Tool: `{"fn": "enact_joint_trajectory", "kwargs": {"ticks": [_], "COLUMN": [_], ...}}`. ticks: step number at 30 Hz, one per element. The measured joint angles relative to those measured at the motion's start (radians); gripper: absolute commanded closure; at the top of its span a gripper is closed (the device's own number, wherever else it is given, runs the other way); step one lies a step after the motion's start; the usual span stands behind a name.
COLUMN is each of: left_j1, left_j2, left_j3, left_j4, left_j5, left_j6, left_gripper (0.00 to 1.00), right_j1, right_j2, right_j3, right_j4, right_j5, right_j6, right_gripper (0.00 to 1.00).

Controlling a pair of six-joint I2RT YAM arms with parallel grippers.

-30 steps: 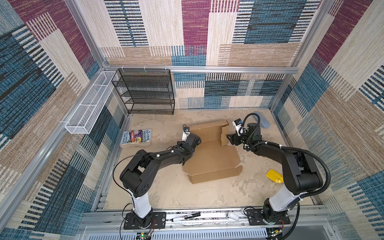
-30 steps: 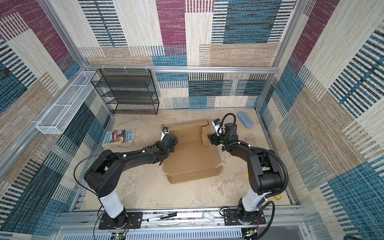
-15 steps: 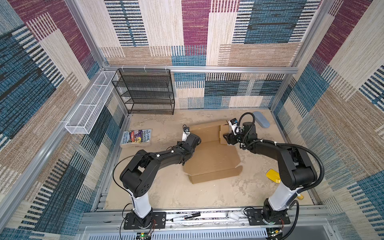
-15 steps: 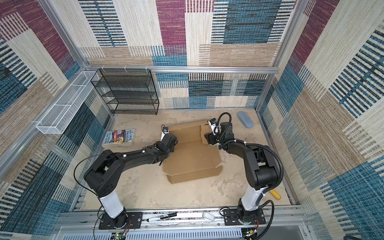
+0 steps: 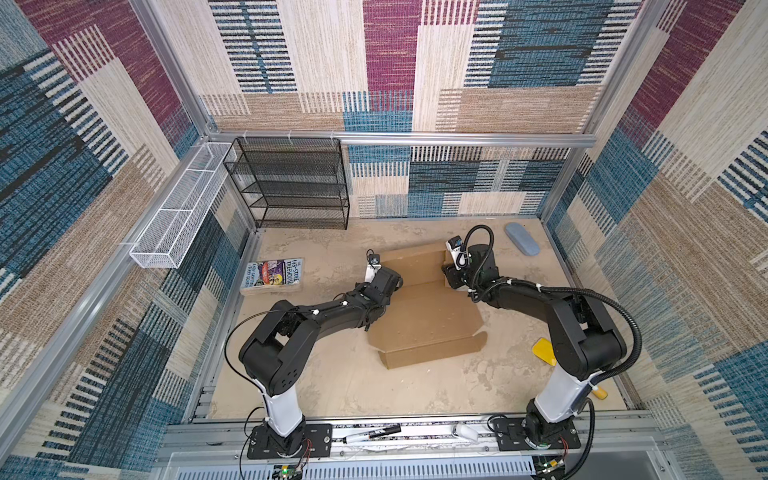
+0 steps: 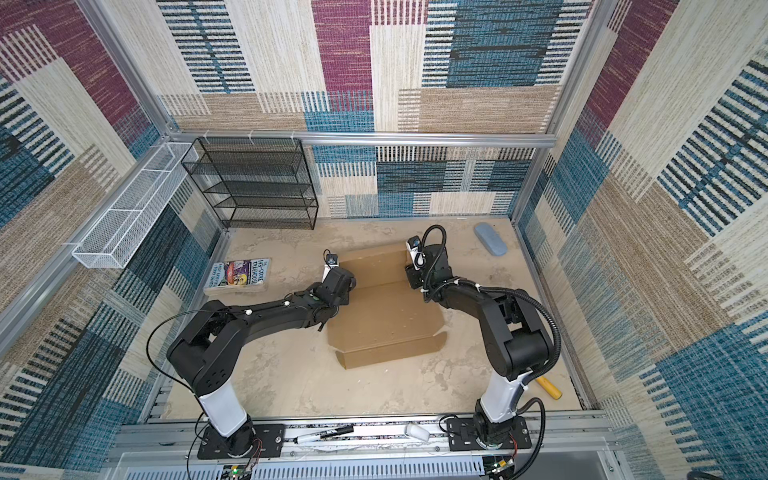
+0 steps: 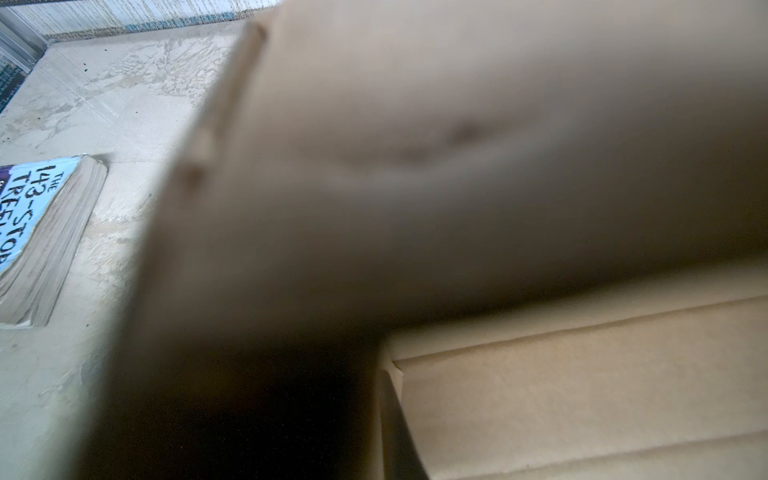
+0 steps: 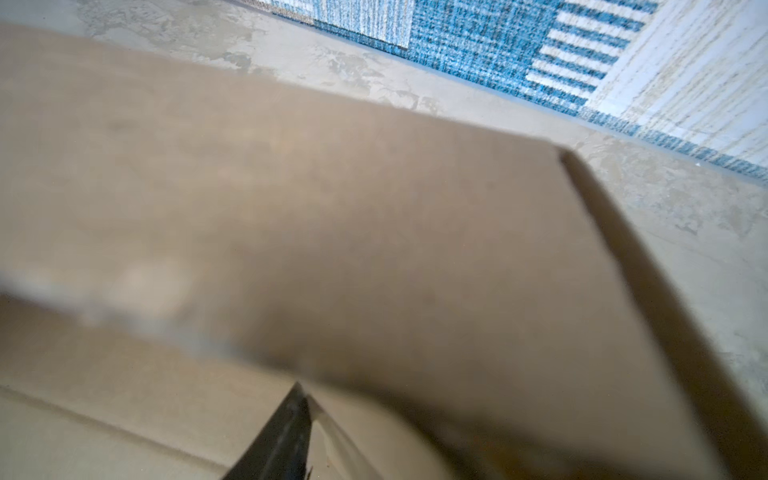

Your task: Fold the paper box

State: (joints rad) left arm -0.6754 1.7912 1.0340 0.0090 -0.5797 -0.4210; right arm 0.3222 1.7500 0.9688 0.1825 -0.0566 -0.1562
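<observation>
One title is legible: the book [image 7: 29, 232] cover reads "THE 143-ST…". The paper box [image 5: 424, 320] lies in the middle of the table [image 5: 332, 374], long axis running front to back, near wall folded up, rear flap lifted. The left claw [image 5: 390, 281], closed tight, meets its left edge. I cannot tell how far the right claw [image 5: 450, 279] is open.

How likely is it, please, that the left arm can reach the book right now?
Probably yes: the book lies near the left gripper with bare table between, though that gripper is at the paper box.
</observation>
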Motion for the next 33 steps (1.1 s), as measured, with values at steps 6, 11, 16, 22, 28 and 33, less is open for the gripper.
{"fn": "enact_joint_trajectory", "kwargs": {"ticks": [6, 11, 16, 22, 28, 33], "left_j1": [-0.004, -0.005, -0.005, -0.005, -0.007, -0.008], "left_j2": [0.000, -0.001, -0.002, -0.003, -0.003, -0.004], "left_j3": [0.005, 0.005, 0.005, 0.005, 0.005, 0.005], "left_j4": [-0.015, -0.019, -0.026, -0.030, -0.029, -0.029], "left_j5": [-0.004, -0.009, -0.016, -0.021, -0.018, -0.017], "left_j6": [-0.003, -0.013, -0.019, -0.020, -0.020, -0.020], "left_gripper": [1.00, 1.00, 1.00, 1.00, 1.00, 1.00], "right_j1": [0.025, 0.027, 0.027, 0.026, 0.027, 0.027], "right_j2": [-0.002, -0.021, -0.035, -0.043, -0.045, -0.064], "right_j3": [0.005, -0.002, -0.009, -0.021, -0.026, -0.051], "right_j4": [-0.024, -0.031, -0.031, -0.031, -0.031, -0.031], "right_j5": [0.039, 0.011, 0.001, 0.012, -0.001, -0.033], "right_j6": [0.022, 0.024, 0.029, 0.033, 0.035, 0.031], "right_gripper": [0.40, 0.36, 0.46, 0.49, 0.35, 0.29]}}
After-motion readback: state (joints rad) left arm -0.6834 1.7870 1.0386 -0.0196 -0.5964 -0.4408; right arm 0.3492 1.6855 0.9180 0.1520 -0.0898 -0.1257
